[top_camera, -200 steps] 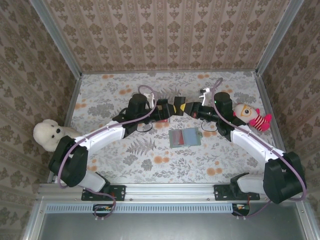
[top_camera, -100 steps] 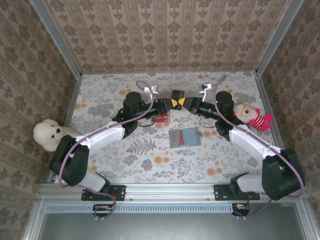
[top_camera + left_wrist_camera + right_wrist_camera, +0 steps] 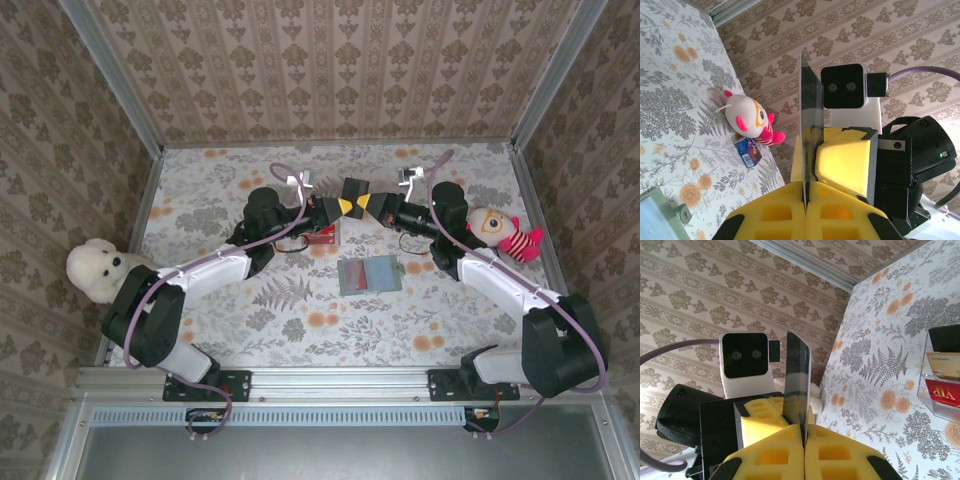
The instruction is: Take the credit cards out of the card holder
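The grey-green card holder (image 3: 369,275) lies open on the floral table, with a reddish card in its left panel; its corner (image 3: 655,220) shows at the lower left of the left wrist view. Above and behind it, my left gripper (image 3: 345,206) and right gripper (image 3: 366,205) meet tip to tip in the air. Both are shut on one dark credit card (image 3: 352,189) that stands on edge between them. In the left wrist view the card (image 3: 810,100) rises from my left gripper (image 3: 805,200). In the right wrist view the same card (image 3: 797,375) rises from my right gripper (image 3: 804,432).
A clear plastic box (image 3: 322,235) holding red and yellow cards (image 3: 945,375) stands under the left gripper. A red-striped doll (image 3: 500,232) lies at the right, a small blue packet (image 3: 747,152) near it. A white bear (image 3: 95,270) sits at the left edge.
Both grippers have moved up and slightly toward the back wall, and the left one has closed on the dark card between them. The card holder has not moved.
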Robot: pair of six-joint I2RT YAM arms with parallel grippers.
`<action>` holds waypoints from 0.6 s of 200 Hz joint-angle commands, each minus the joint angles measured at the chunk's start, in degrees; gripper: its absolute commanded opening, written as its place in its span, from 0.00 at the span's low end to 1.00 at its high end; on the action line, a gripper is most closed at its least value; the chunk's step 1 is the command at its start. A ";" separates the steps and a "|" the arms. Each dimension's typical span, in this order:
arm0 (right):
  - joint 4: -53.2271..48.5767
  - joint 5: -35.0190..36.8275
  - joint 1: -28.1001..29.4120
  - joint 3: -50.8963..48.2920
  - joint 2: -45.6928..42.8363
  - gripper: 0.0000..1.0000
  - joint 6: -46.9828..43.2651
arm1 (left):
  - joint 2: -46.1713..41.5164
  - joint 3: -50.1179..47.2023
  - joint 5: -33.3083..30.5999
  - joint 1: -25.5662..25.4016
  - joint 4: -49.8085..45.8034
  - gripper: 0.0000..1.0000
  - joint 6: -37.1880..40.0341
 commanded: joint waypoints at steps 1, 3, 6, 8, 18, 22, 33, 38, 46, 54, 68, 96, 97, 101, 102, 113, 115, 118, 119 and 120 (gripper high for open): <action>0.18 -0.62 -0.25 0.87 0.49 0.16 -0.35 | -1.65 0.65 1.26 -0.07 -2.02 0.00 3.60; -0.19 -0.68 -0.25 1.02 0.47 0.18 -0.64 | -1.81 0.68 1.20 -0.07 -2.53 0.00 3.95; -0.94 -0.70 -0.27 1.09 0.50 0.21 -1.00 | -1.96 0.78 1.07 -0.05 -3.18 0.00 4.52; -1.48 -0.68 -0.30 1.23 0.45 0.23 -1.29 | -2.15 0.83 0.97 0.04 -3.74 0.00 4.90; -4.05 -0.33 -0.25 1.62 0.24 0.35 -2.64 | -2.99 1.06 0.24 0.11 -6.57 0.00 7.25; -5.15 0.00 -0.25 1.71 -0.02 0.40 -3.28 | -3.39 1.10 -0.07 0.23 -7.79 0.00 8.23; -8.87 1.88 -0.25 1.89 -1.11 0.56 -5.37 | -4.54 1.36 -1.01 0.73 -11.90 0.00 11.56; -10.62 2.77 -0.31 2.01 -1.71 0.63 -6.35 | -4.98 1.58 -1.30 0.99 -14.32 0.00 13.23; -13.85 4.39 -0.25 2.46 -2.70 0.72 -8.26 | -5.99 2.01 -3.86 1.51 -18.68 0.00 16.46; -17.66 6.22 -0.25 3.10 -3.59 0.78 -10.14 | -6.93 2.68 -5.69 2.12 -23.60 0.00 19.48; -23.59 9.21 -0.25 4.04 -4.80 0.86 -13.41 | -8.18 4.21 -8.09 3.34 -31.24 0.00 25.21; -29.79 11.75 -0.34 4.43 -5.67 0.90 -16.82 | -10.28 4.84 -10.15 4.71 -36.29 0.00 41.41; -29.95 11.72 -0.34 4.44 -5.68 0.90 -16.89 | -10.32 4.86 -10.23 4.74 -36.44 0.00 41.93; -30.51 11.56 -0.35 4.55 -5.63 0.90 -17.24 | -10.55 5.07 -10.73 4.98 -37.41 0.00 43.55; -30.66 11.49 -0.34 4.58 -5.62 0.90 -17.28 | -10.59 5.24 -10.83 5.05 -37.66 0.00 44.01; -31.74 11.34 -0.36 4.42 -5.52 0.92 -17.71 | -10.25 7.23 -11.59 5.72 -42.03 0.00 48.78; -31.88 11.34 -0.38 4.44 -5.52 0.92 -17.75 | -10.16 7.58 -11.88 5.86 -43.03 0.00 49.54; -31.98 11.34 -0.36 4.28 -5.52 0.93 -17.78 | -9.96 8.41 -12.43 6.08 -44.52 0.00 50.57; -32.05 11.34 -0.35 4.27 -5.52 0.93 -17.82 | -9.94 8.67 -12.60 6.17 -45.04 0.00 50.86; -32.05 11.34 -0.34 4.27 -5.52 0.93 -17.88 | -9.85 8.89 -12.77 6.21 -45.52 0.00 51.18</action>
